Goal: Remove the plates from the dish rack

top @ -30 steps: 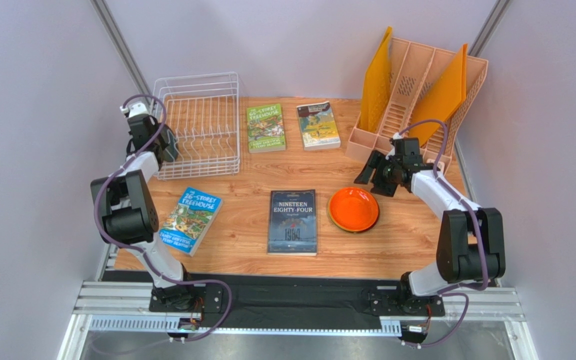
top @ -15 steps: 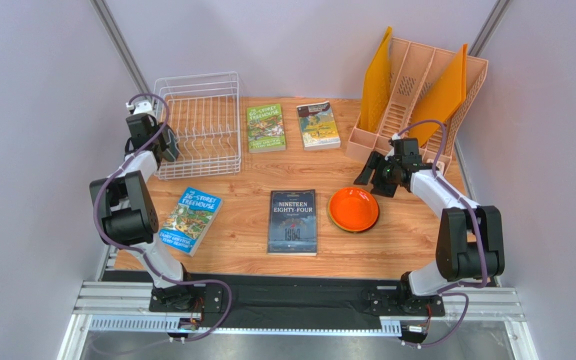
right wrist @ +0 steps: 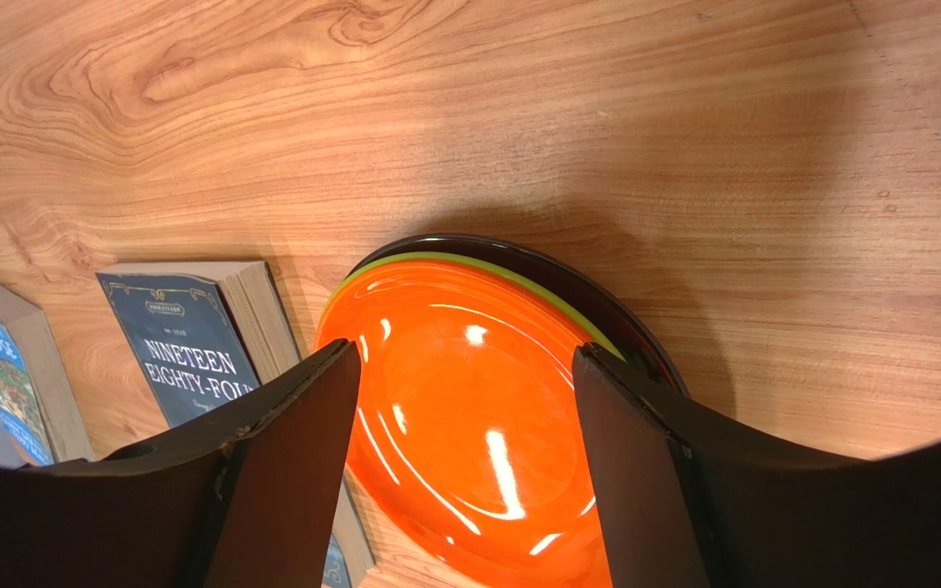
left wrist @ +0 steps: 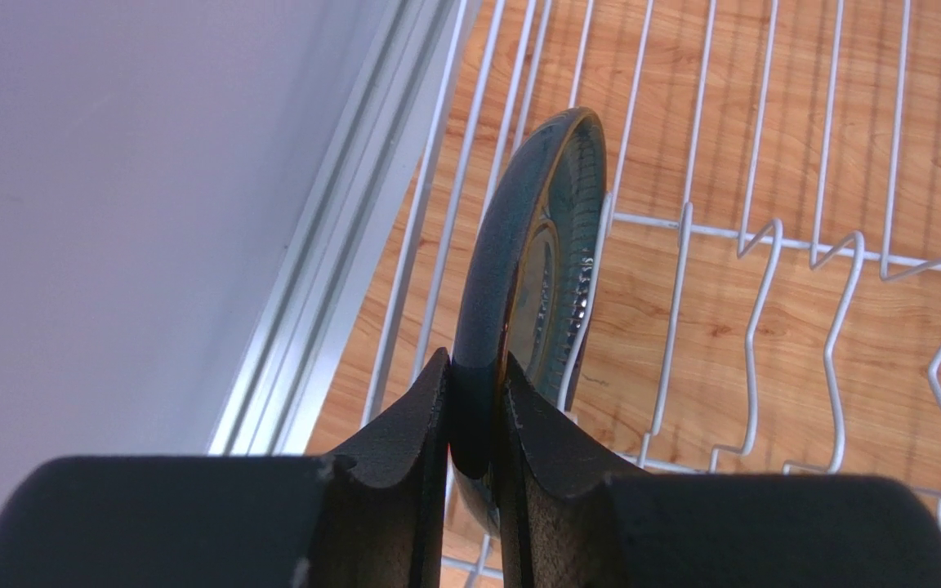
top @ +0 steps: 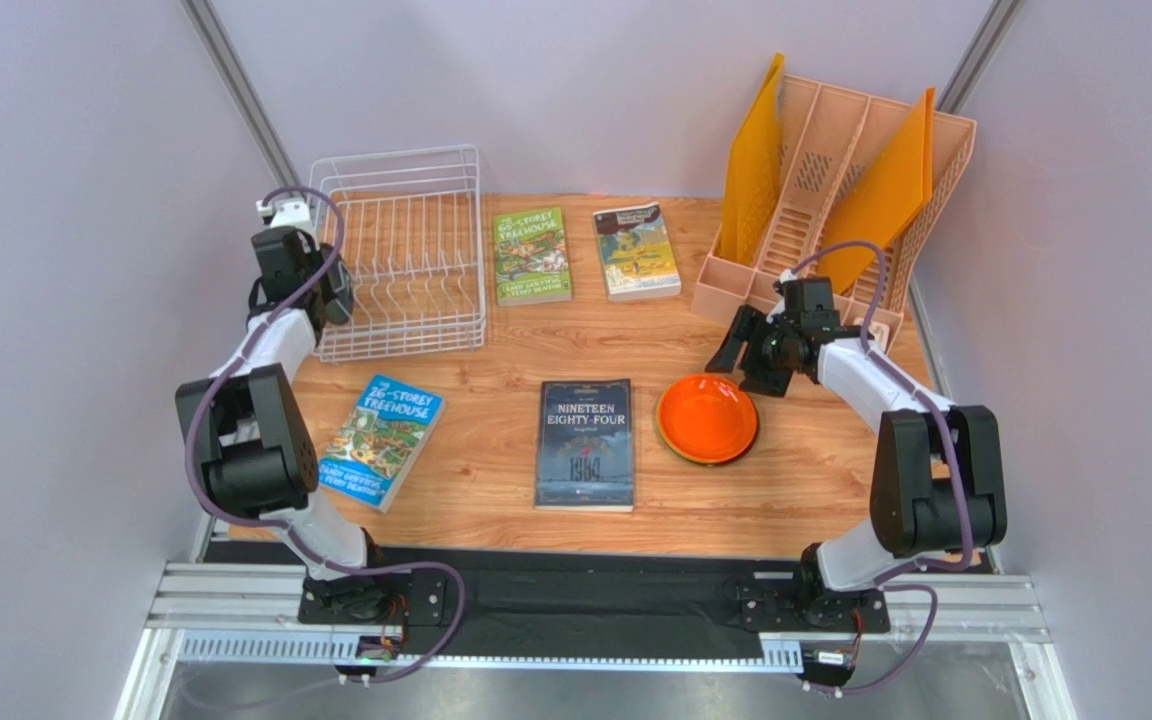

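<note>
One plate (left wrist: 525, 263), clenched by its rim in the left end effector (left wrist: 476, 368), could snag wires of the rack (top: 391, 152) and slip; right end effector (right wrist: 466, 353) hangs released.

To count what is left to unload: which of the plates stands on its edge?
The dark teal-grey plate, upright in the wire rack, its rim in the left pincer. The others lie stacked flat on the table, the orange plate on top.
</note>
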`<state>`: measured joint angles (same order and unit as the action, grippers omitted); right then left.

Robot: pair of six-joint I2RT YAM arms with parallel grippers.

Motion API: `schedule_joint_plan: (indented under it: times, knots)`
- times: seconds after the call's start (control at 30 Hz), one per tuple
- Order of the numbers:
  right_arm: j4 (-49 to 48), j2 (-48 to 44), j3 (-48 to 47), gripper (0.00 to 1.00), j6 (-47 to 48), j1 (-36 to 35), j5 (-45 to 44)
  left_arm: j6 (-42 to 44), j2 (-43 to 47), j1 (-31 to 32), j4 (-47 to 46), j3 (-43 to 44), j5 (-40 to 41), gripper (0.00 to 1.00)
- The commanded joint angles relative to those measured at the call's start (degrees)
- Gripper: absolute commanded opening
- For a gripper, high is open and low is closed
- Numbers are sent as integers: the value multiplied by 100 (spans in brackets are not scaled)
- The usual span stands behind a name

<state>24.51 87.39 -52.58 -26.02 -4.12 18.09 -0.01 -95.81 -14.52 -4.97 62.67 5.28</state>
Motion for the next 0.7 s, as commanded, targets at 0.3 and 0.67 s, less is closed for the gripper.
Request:
schedule_joint_plan:
  times: [0.3, 0.67]
  knots:
    - [18, -161, -209, 71, 141, -168, -279, 485, 1389, 310, -927, -388, 878, 0]
    - [282, -1082, -183, 74, 255, -300, -341, -473, 2110, 476, 205, -19, 334, 0]
